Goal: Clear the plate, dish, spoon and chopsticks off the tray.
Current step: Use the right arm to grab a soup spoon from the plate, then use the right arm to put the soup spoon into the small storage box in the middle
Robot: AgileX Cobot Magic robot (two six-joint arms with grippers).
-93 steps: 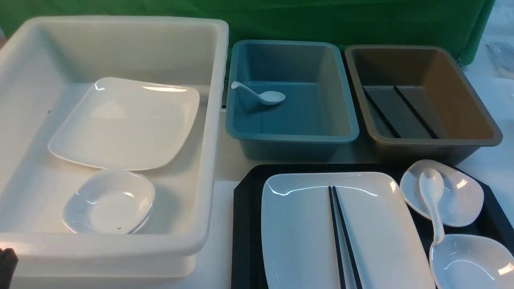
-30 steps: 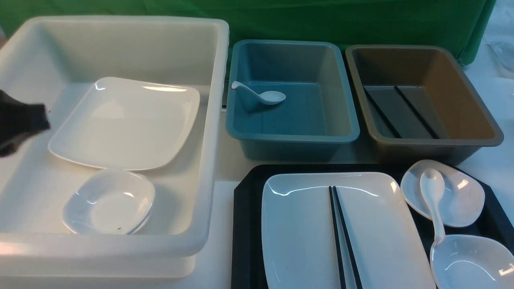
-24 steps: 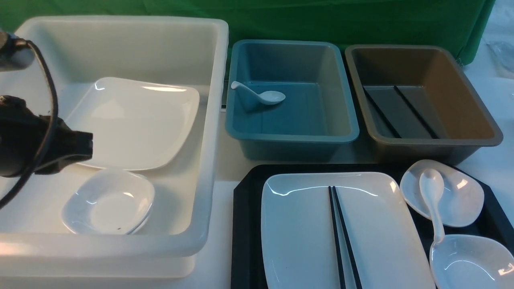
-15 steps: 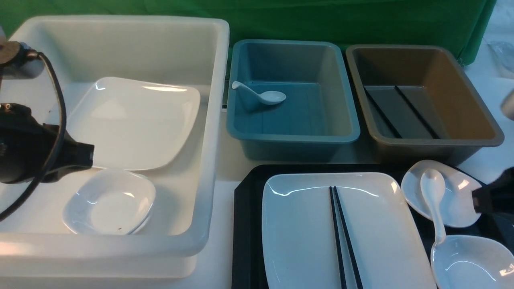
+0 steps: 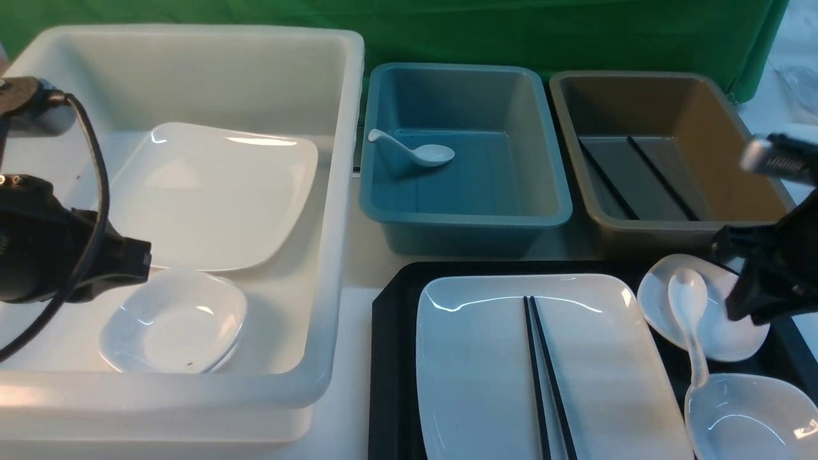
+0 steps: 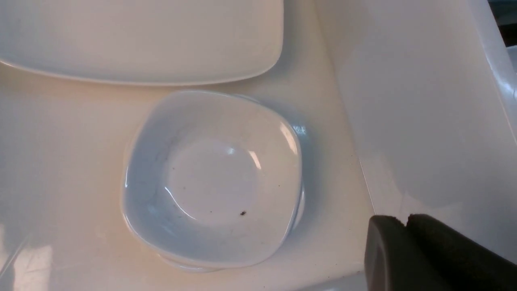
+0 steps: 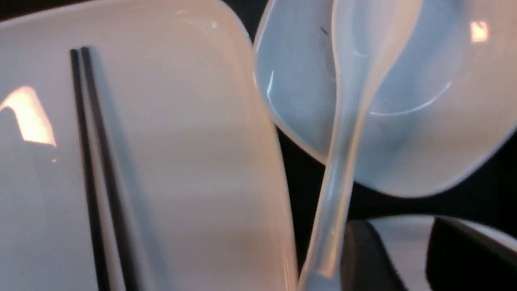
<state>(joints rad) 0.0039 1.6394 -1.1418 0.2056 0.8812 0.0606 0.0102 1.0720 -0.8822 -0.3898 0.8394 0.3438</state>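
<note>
The black tray lies at the front right. On it is the big white plate with the black chopsticks laid across its middle. To its right are two small white dishes, the far one and the near one. The white spoon lies across both. My right gripper hangs open and empty above them; in the right wrist view it is over the near dish, with the spoon handle just beside one finger. My left gripper is shut and empty over the white bin.
The big white bin at the left holds another plate and two small stacked dishes. A blue bin at the back holds a curved spoon. A brown bin holds chopsticks.
Both arms have come into view. The left one entered from the left and stopped over the white bin. The right one moved in over the dishes. Nothing on the tray moved.
</note>
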